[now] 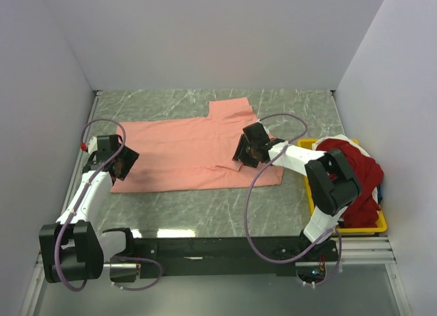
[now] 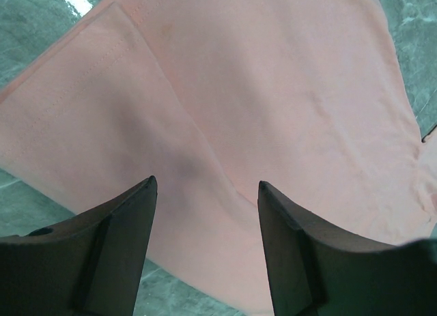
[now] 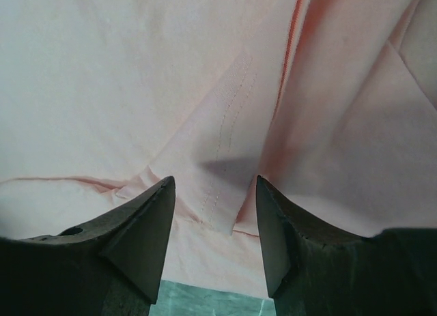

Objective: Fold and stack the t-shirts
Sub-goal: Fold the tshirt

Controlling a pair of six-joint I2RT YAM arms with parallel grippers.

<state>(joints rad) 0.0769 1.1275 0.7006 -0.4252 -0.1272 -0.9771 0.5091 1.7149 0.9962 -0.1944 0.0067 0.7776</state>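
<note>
A salmon-pink t-shirt (image 1: 184, 152) lies spread flat on the marble table, one sleeve pointing to the back. My left gripper (image 1: 123, 162) is open over the shirt's left end; in the left wrist view the pink shirt (image 2: 273, 91) fills the space between and beyond the fingers (image 2: 130, 241). My right gripper (image 1: 244, 154) is open over the shirt's right side; in the right wrist view a stitched hem flap of the shirt (image 3: 225, 145) lies between the fingers (image 3: 147, 227). A deep red t-shirt (image 1: 355, 169) is heaped in the yellow bin, with bits of white and dark blue cloth.
The yellow plastic bin (image 1: 377, 224) stands at the right edge of the table. Grey walls close in the back and both sides. The green marble table (image 1: 205, 210) shows in front of the shirt.
</note>
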